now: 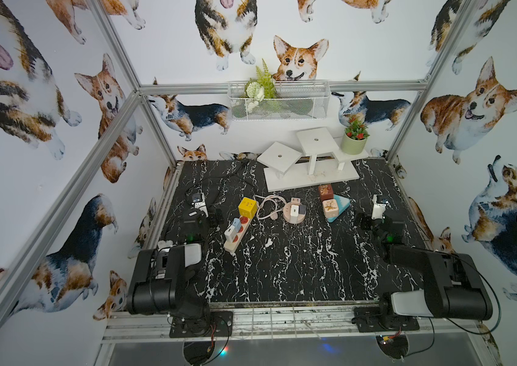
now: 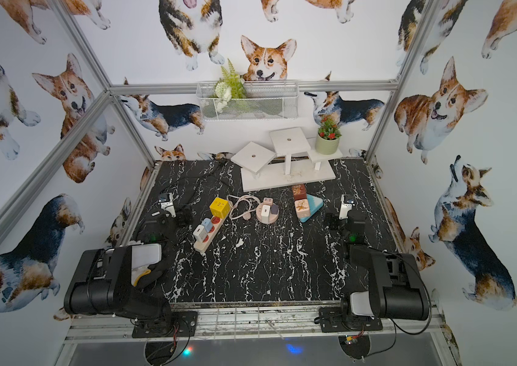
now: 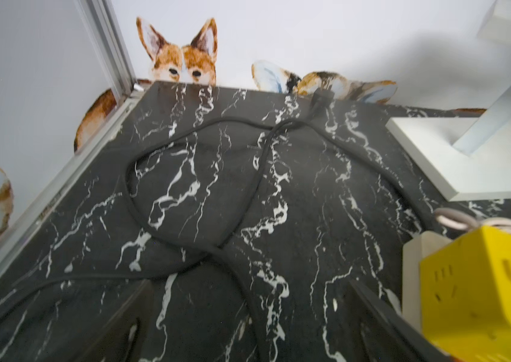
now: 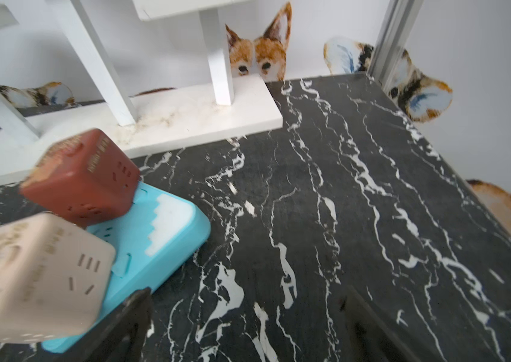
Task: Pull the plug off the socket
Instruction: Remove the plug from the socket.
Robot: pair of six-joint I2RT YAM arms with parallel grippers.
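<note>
Hanging low over the black marble bench [image 1: 298, 269], both hands show their jaws spread wide, with nothing between them. The left hand [image 3: 248, 322] is at the left side of the bench, just beside a yellow cube socket [image 1: 247, 207]; a black cable [image 3: 185, 188] lies in loops in front of it. The right hand [image 4: 248, 326] is at the right side, close to a turquoise power strip [image 4: 166, 238] that carries a brown cube adapter [image 4: 82, 178] and a beige cube adapter [image 4: 28, 275]. Between the two hands, in both top views, a beige power strip [image 1: 232, 246] with red sockets lies slanted, and a white plug [image 1: 229, 234] and a light blue plug [image 1: 237, 223] stand in it. Near it, a round pink socket base [image 1: 295, 220] holds a white charger [image 1: 294, 210] and, it seems, a dark grey one, too small to be sure. Both hands are apart from all these plugs.
</note>
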